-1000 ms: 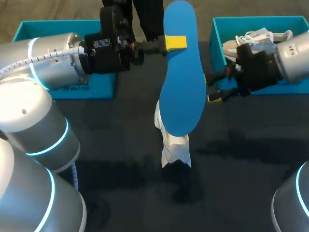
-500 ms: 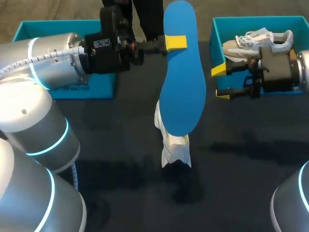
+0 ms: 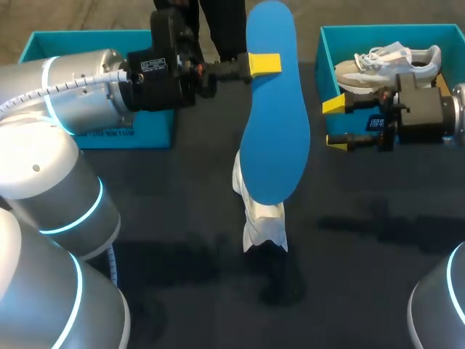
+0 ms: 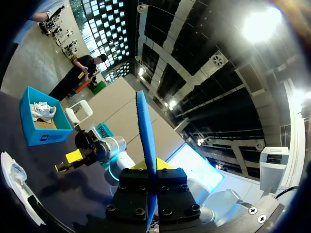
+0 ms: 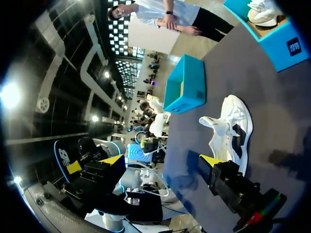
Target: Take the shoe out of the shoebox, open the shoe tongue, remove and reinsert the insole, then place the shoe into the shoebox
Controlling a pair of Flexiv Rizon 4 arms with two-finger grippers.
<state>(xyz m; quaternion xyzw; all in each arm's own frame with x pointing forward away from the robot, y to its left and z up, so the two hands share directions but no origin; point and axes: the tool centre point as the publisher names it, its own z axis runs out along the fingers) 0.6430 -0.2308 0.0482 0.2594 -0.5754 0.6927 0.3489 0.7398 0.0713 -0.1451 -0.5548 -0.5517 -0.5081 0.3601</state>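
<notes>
A long blue insole (image 3: 272, 109) hangs tilted above the middle of the table, and my left gripper (image 3: 265, 64) is shut on its upper part. In the left wrist view the insole (image 4: 146, 141) shows edge-on, rising from between the closed fingers of that gripper (image 4: 148, 169). Under the insole a white shoe (image 3: 261, 218) lies on the dark table. My right gripper (image 3: 334, 123) is open and empty to the right of the insole, beside the right shoebox (image 3: 327, 73). In the right wrist view the shoe (image 5: 232, 131) lies ahead of the spread fingers of that gripper (image 5: 163, 161).
The teal shoebox at the back right holds a second white shoe (image 3: 389, 59). Another teal box (image 3: 94, 87) stands at the back left, partly behind my left arm. The dark tabletop (image 3: 349, 276) runs in front of the shoe.
My right arm has drawn back to the right, away from the insole, and its open gripper has turned level. The left arm and the insole have stayed put.
</notes>
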